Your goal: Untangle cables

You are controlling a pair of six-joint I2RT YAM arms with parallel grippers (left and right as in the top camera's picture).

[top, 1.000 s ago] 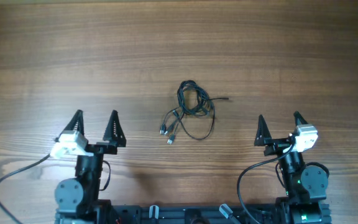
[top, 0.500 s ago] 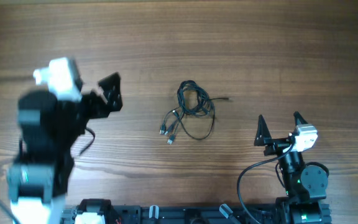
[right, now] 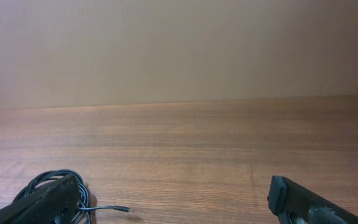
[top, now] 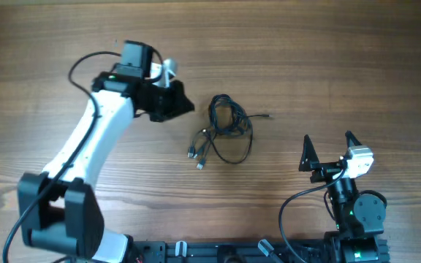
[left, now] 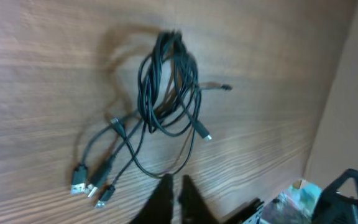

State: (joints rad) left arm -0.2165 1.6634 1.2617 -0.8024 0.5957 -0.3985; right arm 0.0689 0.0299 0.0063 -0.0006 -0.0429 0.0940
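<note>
The cables (top: 226,124) lie as one tangle of thin black cords at the table's middle, with a coiled bundle at the back and silvery plugs (top: 196,155) trailing forward-left. My left gripper (top: 189,107) hovers just left of the coil, shut with nothing between its fingers. The left wrist view has the cables (left: 166,87) spread ahead of the closed left gripper (left: 174,181), plugs (left: 89,186) to the left. My right gripper (top: 328,138) stands open near the front right, apart from the tangle. In the right wrist view the cables (right: 107,209) peek past its left finger (right: 45,200).
The wooden table (top: 327,51) stretches bare around the tangle. The left arm's white link (top: 93,142) crosses the left half of the table diagonally. Arm bases and their thicker black wires (top: 298,201) sit along the front edge.
My left arm has swung from its rest pose at the front left up and right to the tangle's left side, and its gripper has gone from open to shut. The right arm has not moved.
</note>
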